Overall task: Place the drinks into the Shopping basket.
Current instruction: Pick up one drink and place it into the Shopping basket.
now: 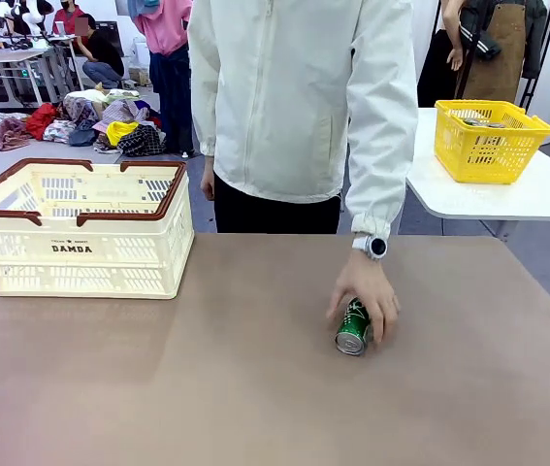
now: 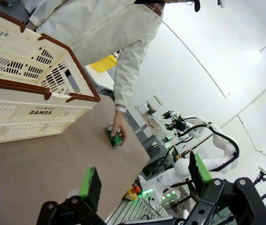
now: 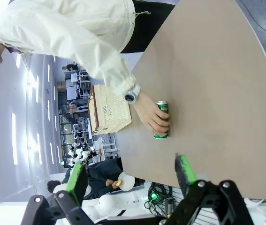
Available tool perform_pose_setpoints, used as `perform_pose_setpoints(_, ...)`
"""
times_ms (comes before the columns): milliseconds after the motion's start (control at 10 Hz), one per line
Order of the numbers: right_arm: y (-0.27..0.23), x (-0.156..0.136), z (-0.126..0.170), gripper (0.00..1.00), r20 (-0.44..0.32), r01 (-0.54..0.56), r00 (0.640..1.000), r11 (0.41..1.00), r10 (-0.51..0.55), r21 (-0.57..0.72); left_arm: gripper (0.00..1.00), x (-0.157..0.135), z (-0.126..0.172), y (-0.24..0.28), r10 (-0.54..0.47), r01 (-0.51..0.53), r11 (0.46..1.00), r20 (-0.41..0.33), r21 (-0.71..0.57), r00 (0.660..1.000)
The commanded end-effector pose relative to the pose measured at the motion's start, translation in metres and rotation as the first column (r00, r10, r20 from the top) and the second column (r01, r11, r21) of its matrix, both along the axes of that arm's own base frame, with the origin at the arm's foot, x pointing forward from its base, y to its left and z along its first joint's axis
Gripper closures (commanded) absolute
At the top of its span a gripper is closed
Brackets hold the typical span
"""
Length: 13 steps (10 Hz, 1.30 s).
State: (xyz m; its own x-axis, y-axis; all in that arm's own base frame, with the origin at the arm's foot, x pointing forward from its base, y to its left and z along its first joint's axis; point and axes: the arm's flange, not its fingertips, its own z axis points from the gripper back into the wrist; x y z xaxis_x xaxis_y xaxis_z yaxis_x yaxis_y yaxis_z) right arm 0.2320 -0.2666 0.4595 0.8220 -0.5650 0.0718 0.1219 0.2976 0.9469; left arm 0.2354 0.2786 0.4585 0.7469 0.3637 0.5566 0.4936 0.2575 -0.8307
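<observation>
One green can (image 1: 352,330) lies on its side on the bench (image 1: 207,398), right of the middle and under the person's hand (image 1: 367,294). In the front view its long axis runs roughly 12 to 6 o'clock with the silver top toward the robot, and the Shopping basket (image 1: 80,264) stands well apart at its 10 o'clock. Both claws are spread wide with nothing between the pads; the can sits well ahead, at about 1 o'clock of the right claw (image 3: 132,174) and 11 o'clock of the left claw (image 2: 144,176), so the right arm looks the nearer.
</observation>
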Motion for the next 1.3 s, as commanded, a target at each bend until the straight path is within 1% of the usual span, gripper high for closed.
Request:
perform_pose_setpoints(0,-0.002,0.002,0.003,0.0,0.018,0.003,1.0,1.0,-0.003,0.017,0.0,-0.001,0.001,0.003,-0.002,0.003,1.0,0.027,-0.009,1.0)
perform_pose_setpoints(700,-0.002,0.002,0.003,0.0,0.018,0.003,1.0,1.0,-0.003,0.017,0.0,-0.001,0.001,0.003,-0.002,0.003,1.0,0.027,-0.009,1.0)
perform_pose_setpoints(800,0.0,0.0,0.0,0.0,0.0,0.0,1.0,1.0,0.0,0.0,0.0,-0.001,0.001,0.003,-0.002,0.003,1.0,0.027,-0.009,1.0)
perform_pose_setpoints(900,0.013,0.009,0.012,0.0,0.01,-0.071,0.997,0.996,0.072,-0.045,0.0,-0.001,0.001,0.003,-0.002,0.003,1.0,0.027,-0.009,1.0)
perform_pose_setpoints(1000,0.018,0.018,0.019,0.0,-0.002,-0.082,0.997,0.995,0.082,-0.057,0.0,-0.001,0.001,0.003,-0.002,0.003,1.0,0.027,-0.009,1.0)
perform_pose_setpoints(1100,0.021,0.025,0.02,0.0,-0.062,-0.031,0.998,0.999,0.029,-0.033,0.0,-0.001,0.001,0.003,-0.002,0.003,1.0,0.027,-0.009,1.0)
perform_pose_setpoints(1200,0.013,0.011,0.008,0.0,-0.002,-0.047,0.999,0.998,0.047,-0.029,0.0,-0.001,0.001,0.003,-0.002,0.003,1.0,0.027,-0.009,1.0)
